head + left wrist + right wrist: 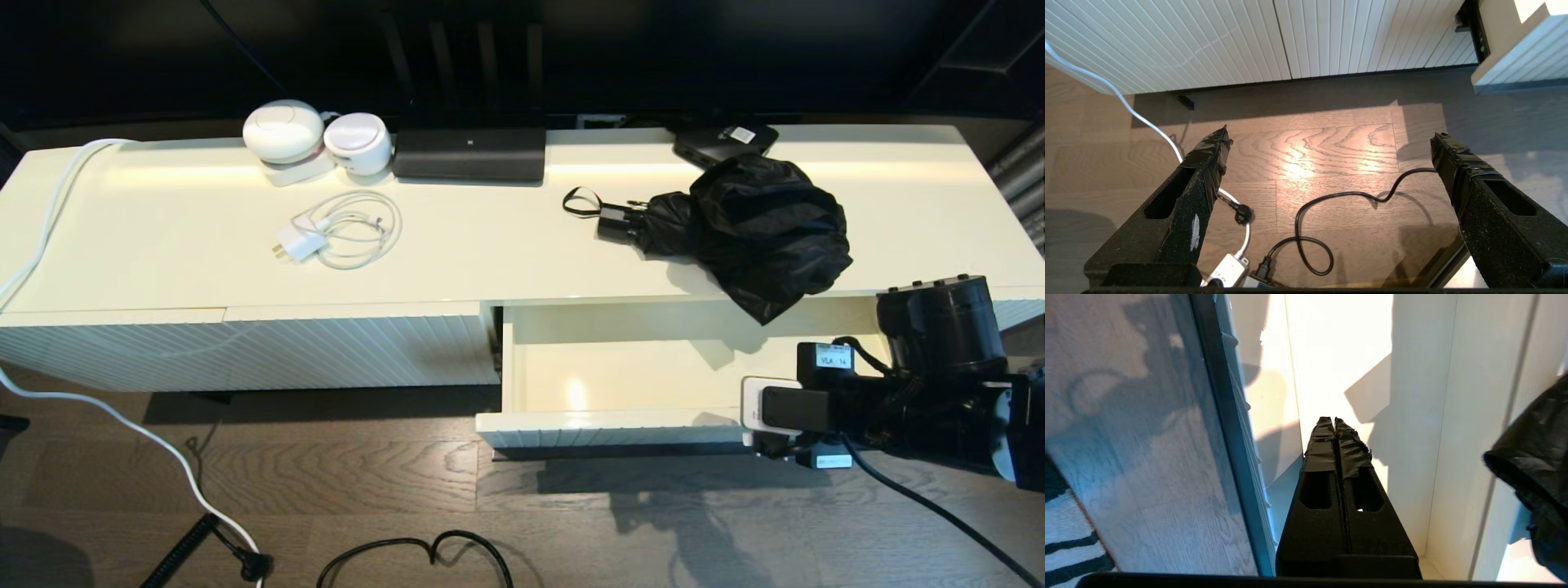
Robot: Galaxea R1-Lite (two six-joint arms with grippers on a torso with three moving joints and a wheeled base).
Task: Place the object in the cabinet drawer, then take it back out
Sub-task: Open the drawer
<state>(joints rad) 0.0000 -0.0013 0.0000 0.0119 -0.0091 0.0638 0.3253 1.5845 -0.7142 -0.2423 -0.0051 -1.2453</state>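
Both fingers of the right gripper (1334, 428) press together, empty, above the open cabinet drawer (604, 425). Beyond it, the umbrella (751, 229) lies on the cabinet top. Left gripper (1331, 143) hangs spread over floor

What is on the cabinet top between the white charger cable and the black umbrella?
Nothing: in the head view the cabinet top is bare between the white charger cable and the umbrella.
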